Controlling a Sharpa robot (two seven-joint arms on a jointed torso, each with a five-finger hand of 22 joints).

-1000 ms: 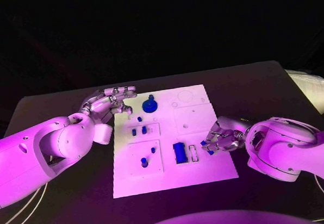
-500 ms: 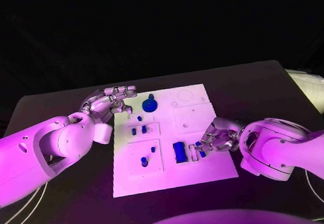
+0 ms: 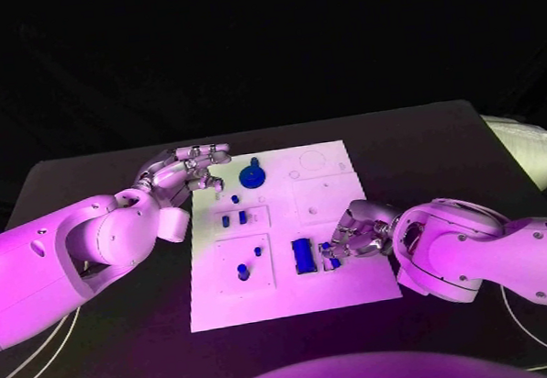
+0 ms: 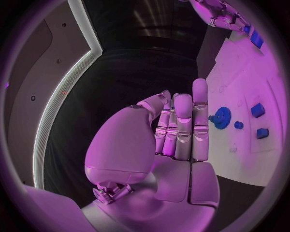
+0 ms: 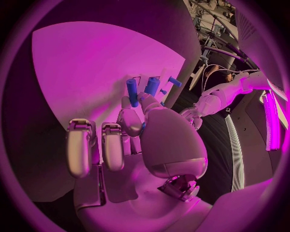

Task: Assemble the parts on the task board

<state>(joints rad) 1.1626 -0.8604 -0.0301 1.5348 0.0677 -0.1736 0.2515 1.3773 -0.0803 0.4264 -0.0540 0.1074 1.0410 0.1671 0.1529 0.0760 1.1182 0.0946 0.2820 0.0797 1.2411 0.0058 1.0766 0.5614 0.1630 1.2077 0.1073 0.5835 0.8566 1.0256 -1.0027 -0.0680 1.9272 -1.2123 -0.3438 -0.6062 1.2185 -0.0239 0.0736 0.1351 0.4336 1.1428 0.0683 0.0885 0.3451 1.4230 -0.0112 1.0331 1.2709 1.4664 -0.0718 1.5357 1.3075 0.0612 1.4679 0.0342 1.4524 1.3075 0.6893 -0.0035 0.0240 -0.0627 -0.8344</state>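
The white task board point(image 3: 334, 196) lies in the middle of the black table. On it are a blue gear point(image 3: 254, 176) at the far edge, four small blue pegs point(image 3: 234, 219), a larger peg point(image 3: 244, 271) and an upright blue block point(image 3: 304, 256). My right hand point(image 3: 356, 233) hovers over the board's near right part, right beside the block, and pinches a small blue part point(image 3: 332, 258) at its fingertips. My left hand point(image 3: 189, 173) sits at the board's far left corner with nothing in it. In the left wrist view its fingers point(image 4: 183, 128) are straight, with the gear point(image 4: 221, 117) beyond them.
A white bag point(image 3: 543, 154) lies off the table's right edge. Thin cables point(image 3: 27, 360) run across the table at the near left. My bulky right forearm point(image 3: 494, 252) covers the table to the right of the board.
My right hand has moved slightly left with the small blue part, closer to the blue block. The left hand has stayed still.
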